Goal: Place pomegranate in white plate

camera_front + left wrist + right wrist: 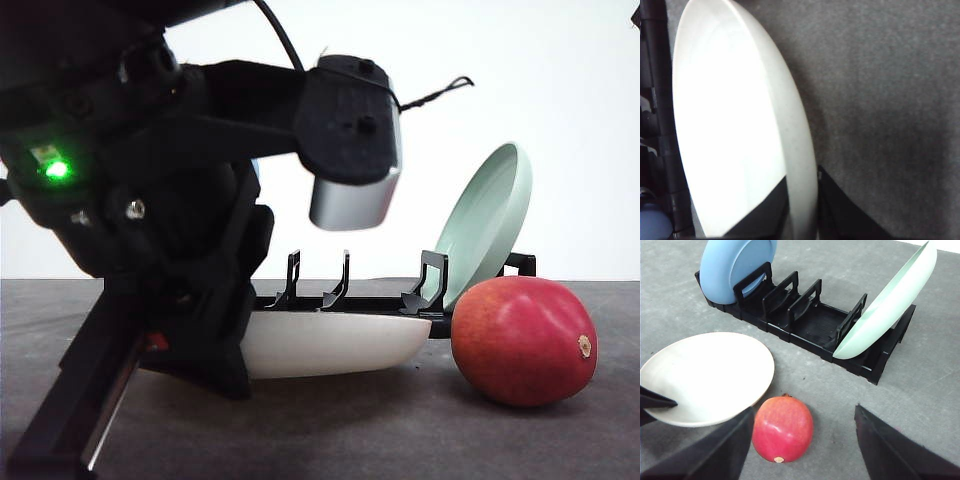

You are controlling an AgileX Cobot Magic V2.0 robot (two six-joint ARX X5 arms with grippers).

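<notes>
Red-skinned and smooth, the pomegranate rests on the grey table, just beside the white plate and clear of its rim. The right gripper hovers off to the right of the fruit, jaws spread wide and empty. The left gripper pinches the plate's rim between its fingers. Behind stands the black rack with blue plate and pale green plate. Recommended: descend centred, close across the widest girth, since the round skin may slip.
</notes>
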